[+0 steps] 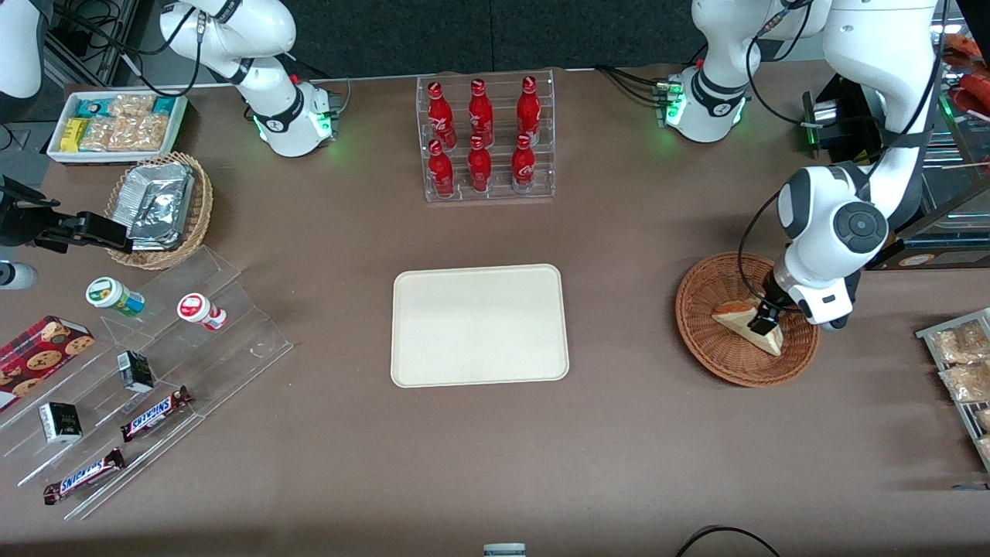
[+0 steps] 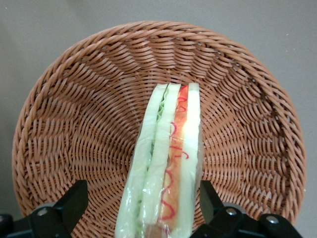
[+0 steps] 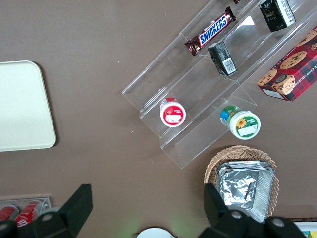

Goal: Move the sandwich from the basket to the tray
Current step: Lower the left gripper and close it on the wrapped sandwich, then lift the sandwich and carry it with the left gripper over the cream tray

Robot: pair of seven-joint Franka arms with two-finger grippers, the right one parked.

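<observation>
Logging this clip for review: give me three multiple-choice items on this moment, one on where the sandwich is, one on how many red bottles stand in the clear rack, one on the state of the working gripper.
1. Where is the sandwich?
A. on the tray
B. in the basket
C. on the bare table

2. How many red bottles stand in the clear rack?
A. four
B. six
C. eight

3. How is the gripper?
A. open, fingers either side of the sandwich
B. shut on a bottle
C. open above the tray

Answers:
1 B: the wedge lies inside the basket, and the tray holds nothing.
2 B: two rows of three.
3 A: the wrist view shows a finger on each side of the wedge, with gaps.
</observation>
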